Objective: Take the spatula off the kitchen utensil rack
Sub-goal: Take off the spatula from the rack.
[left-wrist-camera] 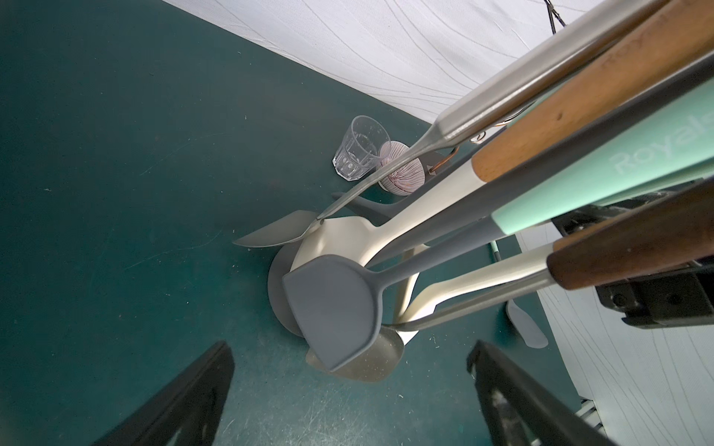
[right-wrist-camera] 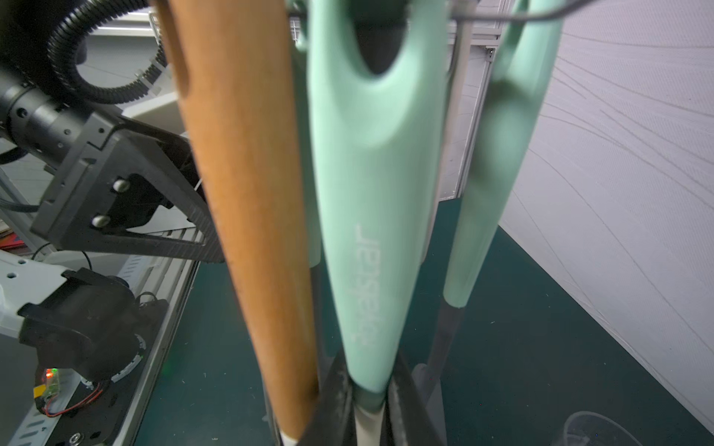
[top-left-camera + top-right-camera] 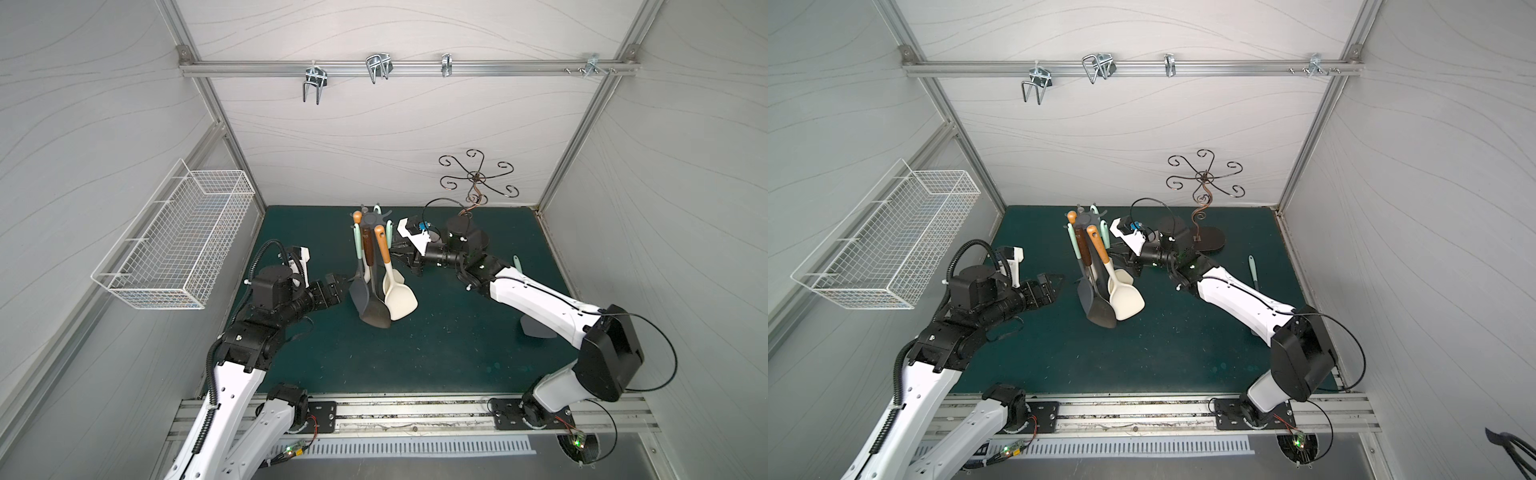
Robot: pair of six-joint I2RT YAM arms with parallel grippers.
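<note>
The kitchen utensil rack (image 3: 371, 218) (image 3: 1086, 219) stands mid-mat, a dark-grey pole with a hook crown; its round base (image 1: 277, 287) shows in the left wrist view. Several utensils hang from it. On its right side hangs a spatula (image 2: 371, 231) (image 3: 389, 232) with a mint-green handle and cream neck. My right gripper (image 2: 369, 372) (image 3: 397, 253) is shut on the lower end of that handle, which still hangs at the crown. My left gripper (image 1: 347, 405) (image 3: 338, 282) is open left of the rack, near the hanging grey blade (image 1: 332, 312), with nothing between its fingers.
A bronze curly wire stand (image 3: 478, 178) stands at the back right. A white wire basket (image 3: 174, 241) hangs on the left wall. Another mint-handled utensil (image 3: 536, 328) lies on the mat under my right arm. A clear glass (image 1: 361, 146) and a striped cup (image 1: 402, 166) stand beyond the rack.
</note>
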